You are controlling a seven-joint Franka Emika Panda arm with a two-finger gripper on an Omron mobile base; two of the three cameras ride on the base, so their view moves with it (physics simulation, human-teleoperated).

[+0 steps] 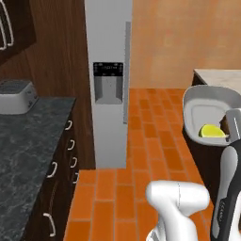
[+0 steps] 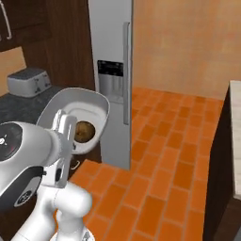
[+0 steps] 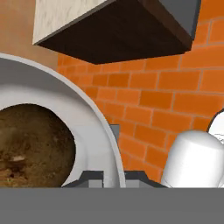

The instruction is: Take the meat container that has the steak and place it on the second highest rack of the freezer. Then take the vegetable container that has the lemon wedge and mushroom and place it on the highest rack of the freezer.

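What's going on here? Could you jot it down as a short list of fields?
held: vegetable container, lifted off the floor
hand: shut on the container's rim
contents: lemon wedge, mushroom
freezer: door closed, ahead of the robot
nearby: dark counter with a toaster
floor: orange tiles

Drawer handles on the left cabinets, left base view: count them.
6: four stacked beside the freezer, two nearer. More may be hidden.
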